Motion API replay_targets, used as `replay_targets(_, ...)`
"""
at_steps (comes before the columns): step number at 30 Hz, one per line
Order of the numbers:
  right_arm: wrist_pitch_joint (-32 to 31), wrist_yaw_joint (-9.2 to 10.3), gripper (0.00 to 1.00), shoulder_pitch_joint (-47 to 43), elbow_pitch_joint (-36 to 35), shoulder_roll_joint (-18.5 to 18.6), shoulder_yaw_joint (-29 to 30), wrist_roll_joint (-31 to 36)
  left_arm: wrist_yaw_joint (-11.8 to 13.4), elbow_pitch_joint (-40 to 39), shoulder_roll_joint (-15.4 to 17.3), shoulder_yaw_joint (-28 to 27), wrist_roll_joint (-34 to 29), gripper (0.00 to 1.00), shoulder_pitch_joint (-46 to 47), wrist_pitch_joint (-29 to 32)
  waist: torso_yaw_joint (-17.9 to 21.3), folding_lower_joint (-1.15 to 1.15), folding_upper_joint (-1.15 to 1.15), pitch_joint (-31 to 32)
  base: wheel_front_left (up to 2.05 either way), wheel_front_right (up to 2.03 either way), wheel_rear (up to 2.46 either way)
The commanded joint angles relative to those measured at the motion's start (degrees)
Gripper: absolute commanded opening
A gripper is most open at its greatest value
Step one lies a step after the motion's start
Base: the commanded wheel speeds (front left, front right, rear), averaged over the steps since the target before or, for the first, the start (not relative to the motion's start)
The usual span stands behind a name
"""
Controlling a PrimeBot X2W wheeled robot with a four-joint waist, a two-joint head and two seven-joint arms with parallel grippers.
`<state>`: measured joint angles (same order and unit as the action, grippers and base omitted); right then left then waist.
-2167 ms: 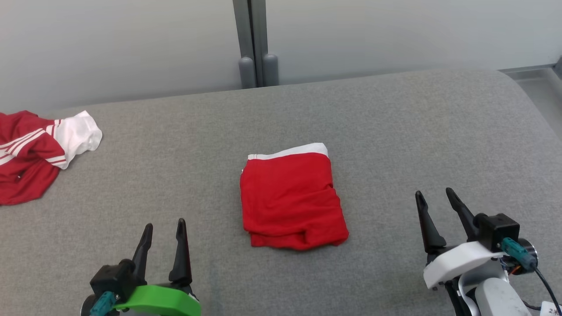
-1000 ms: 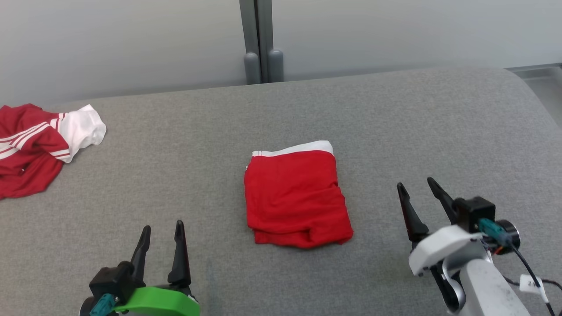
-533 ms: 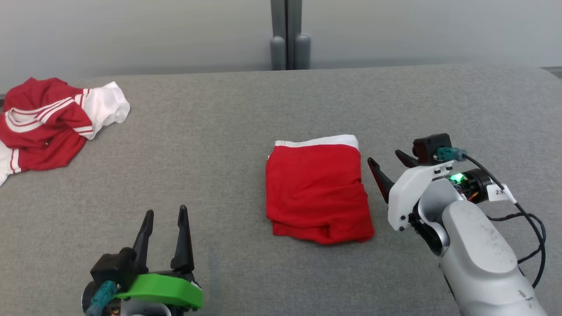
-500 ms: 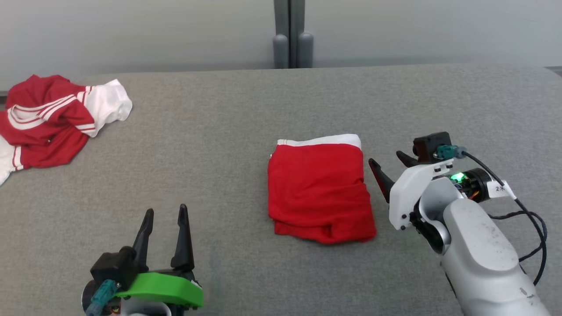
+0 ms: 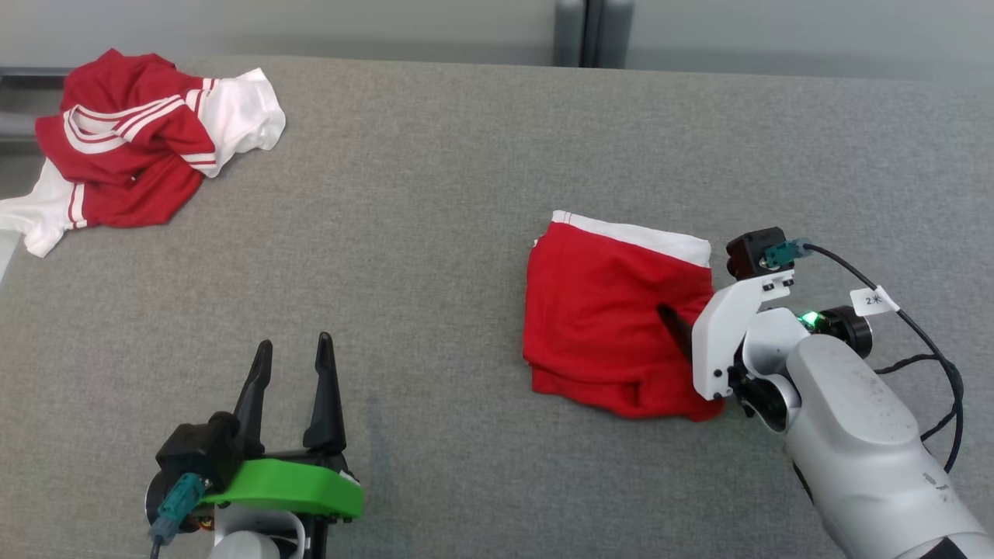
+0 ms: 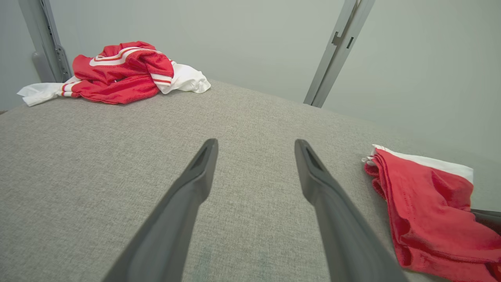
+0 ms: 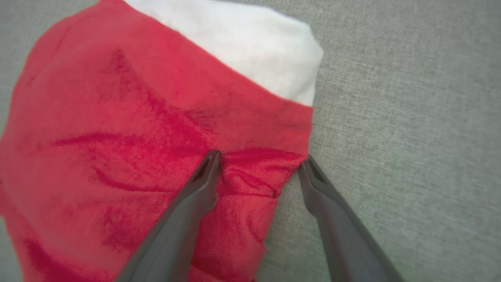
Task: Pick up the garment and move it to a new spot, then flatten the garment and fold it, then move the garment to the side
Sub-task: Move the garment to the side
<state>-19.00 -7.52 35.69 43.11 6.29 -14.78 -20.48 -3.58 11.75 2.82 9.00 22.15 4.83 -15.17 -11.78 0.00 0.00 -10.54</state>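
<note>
The garment (image 5: pixel 606 326) is a folded red piece with a white band along its far edge, lying on the grey padded surface (image 5: pixel 435 233) right of centre. My right gripper (image 5: pixel 687 318) is down at its right edge, open. In the right wrist view the right gripper (image 7: pixel 260 158) straddles that edge of the garment (image 7: pixel 117 137): one finger presses on the red cloth, the other stands just off it on the grey surface, with a rumpled strip between them. My left gripper (image 5: pixel 293 343) rests open at the lower left, holding nothing, well away from the garment (image 6: pixel 422 203).
A crumpled red-and-white striped jacket (image 5: pixel 132 140) lies at the far left corner of the surface, also seen as the jacket (image 6: pixel 121 68) in the left wrist view. A grey post (image 5: pixel 594 31) stands against the wall behind. Bare grey surface (image 6: pixel 117 156) stretches between the two pieces.
The head camera has swung, shifting the whole picture. My right gripper has moved in from beside the garment and come down over its right edge, still open. The left gripper has shifted a little.
</note>
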Motion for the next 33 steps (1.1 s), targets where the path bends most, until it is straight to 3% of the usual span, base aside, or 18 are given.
replay_targets(1,-0.27,0.06,1.0,0.24,1.15,0.05,-0.69,-0.61,0.15,-0.09,0.14,-0.18,0.49,1.0,1.07,0.04,-1.12,0.0,0.0,-1.33,0.0,0.0,0.0)
replay_targets(2,-0.03,0.06,0.85,0.42,1.79,0.02,-1.14,-0.86,0.2,-0.15,0.13,-0.22,0.49,1.0,1.16,0.04,-1.11,0.0,0.0,-1.5,0.0,0.0,0.0)
replay_targets(3,0.08,0.06,0.49,0.61,2.21,-0.02,-1.56,-1.05,0.25,-0.2,0.13,-0.25,0.48,1.0,1.18,0.04,-1.07,0.0,0.0,-1.62,0.0,0.0,0.0)
replay_targets(5,0.98,0.04,0.21,1.35,2.95,0.06,-2.89,-0.95,0.26,-0.12,0.13,-0.23,0.33,1.0,1.21,0.04,-0.68,0.0,0.0,-1.94,0.0,0.0,0.0)
replay_targets(6,1.43,0.04,0.02,1.58,3.18,0.25,-3.47,-0.69,0.17,-0.1,0.14,-0.18,0.23,1.0,1.32,0.04,-0.43,0.0,0.0,-2.06,0.0,0.0,0.0)
replay_targets(13,7.1,0.14,0.0,5.79,4.39,3.4,-6.31,1.63,-0.66,-1.21,0.13,1.03,0.07,1.0,2.5,0.04,5.18,0.0,0.0,-3.62,0.0,0.0,0.0)
replay_targets(26,11.29,0.08,0.0,11.05,5.32,9.57,-3.55,1.28,-2.28,-2.07,0.16,2.33,-4.8,1.0,6.8,0.04,22.45,0.0,0.0,-9.48,0.0,0.0,0.0)
replay_targets(33,13.03,0.08,0.0,13.06,6.59,11.62,-0.23,1.07,-3.21,-1.42,0.21,3.74,-6.83,1.0,9.09,0.03,25.88,0.0,0.0,-11.83,0.0,0.0,0.0)
